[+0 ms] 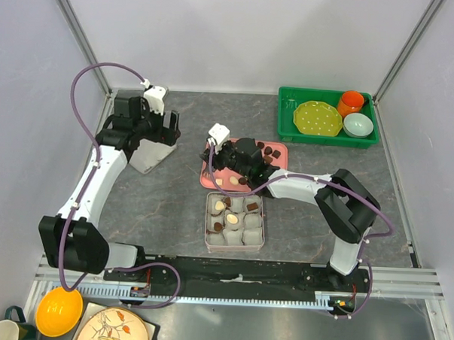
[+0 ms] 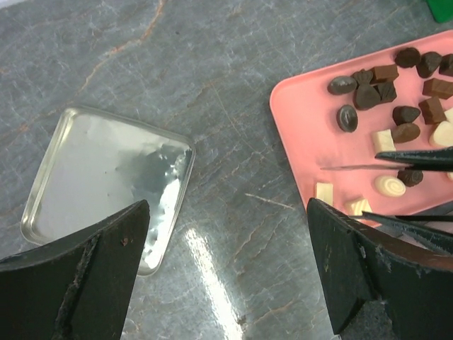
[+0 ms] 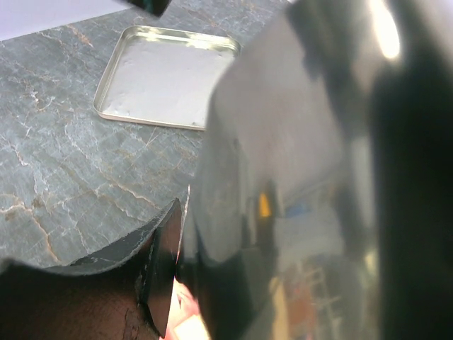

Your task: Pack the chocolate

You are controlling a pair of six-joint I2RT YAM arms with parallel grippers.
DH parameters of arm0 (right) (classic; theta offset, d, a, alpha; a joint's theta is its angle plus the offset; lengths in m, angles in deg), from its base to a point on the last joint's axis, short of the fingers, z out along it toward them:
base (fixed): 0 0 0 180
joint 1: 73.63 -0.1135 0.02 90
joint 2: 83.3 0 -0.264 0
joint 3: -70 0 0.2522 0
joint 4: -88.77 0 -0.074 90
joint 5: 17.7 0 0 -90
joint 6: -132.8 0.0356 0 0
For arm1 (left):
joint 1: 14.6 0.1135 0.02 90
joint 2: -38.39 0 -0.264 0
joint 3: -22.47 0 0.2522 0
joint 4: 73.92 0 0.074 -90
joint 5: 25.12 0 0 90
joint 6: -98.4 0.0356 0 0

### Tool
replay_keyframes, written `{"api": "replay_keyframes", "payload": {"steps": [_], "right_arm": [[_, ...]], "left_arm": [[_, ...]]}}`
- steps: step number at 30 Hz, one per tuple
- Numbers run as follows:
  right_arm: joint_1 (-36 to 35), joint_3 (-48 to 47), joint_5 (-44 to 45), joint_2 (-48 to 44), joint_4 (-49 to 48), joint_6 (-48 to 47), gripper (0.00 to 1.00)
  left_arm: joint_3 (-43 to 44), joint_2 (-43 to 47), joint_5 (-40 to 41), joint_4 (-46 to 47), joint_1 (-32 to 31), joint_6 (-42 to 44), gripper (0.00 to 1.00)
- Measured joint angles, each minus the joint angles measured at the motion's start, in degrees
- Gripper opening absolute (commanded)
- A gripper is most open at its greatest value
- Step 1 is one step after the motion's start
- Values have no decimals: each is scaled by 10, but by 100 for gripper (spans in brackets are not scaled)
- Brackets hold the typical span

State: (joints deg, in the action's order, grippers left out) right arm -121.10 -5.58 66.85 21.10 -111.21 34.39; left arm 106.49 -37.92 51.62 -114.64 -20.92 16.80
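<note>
Grey marbled tabletop point(image 1: 165, 205), plain white walls point(image 1: 233, 35), aluminium corner posts point(image 1: 75, 28), light glare on the stone.

A green bin point(image 1: 283, 116) sits at the upper right, holding a yellow-green dotted plate point(image 1: 317, 118), an orange cup point(image 1: 351, 102) and a pale bowl point(image 1: 358, 125). At the lower left lie a yellow bowl point(image 1: 59, 311), a patterned plate point(image 1: 114, 328) and what looks like a mug point(image 1: 4, 330), cut off by the frame's edge.

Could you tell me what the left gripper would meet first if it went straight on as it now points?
Probably the bare grey tabletop between the silver lid and the pink tray; the open left gripper frames that gap, though depth is hard to judge.
</note>
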Motion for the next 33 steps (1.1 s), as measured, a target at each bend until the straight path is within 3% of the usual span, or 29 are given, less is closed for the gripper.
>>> {"api": "replay_keyframes", "payload": {"steps": [15, 33], "right_arm": [[5, -30, -10, 35, 0, 13, 54], [9, -29, 2, 4, 24, -2, 43]], "left_arm": [[-46, 28, -20, -8, 49, 0, 99], [-96, 31, -24, -7, 54, 10, 99]]}}
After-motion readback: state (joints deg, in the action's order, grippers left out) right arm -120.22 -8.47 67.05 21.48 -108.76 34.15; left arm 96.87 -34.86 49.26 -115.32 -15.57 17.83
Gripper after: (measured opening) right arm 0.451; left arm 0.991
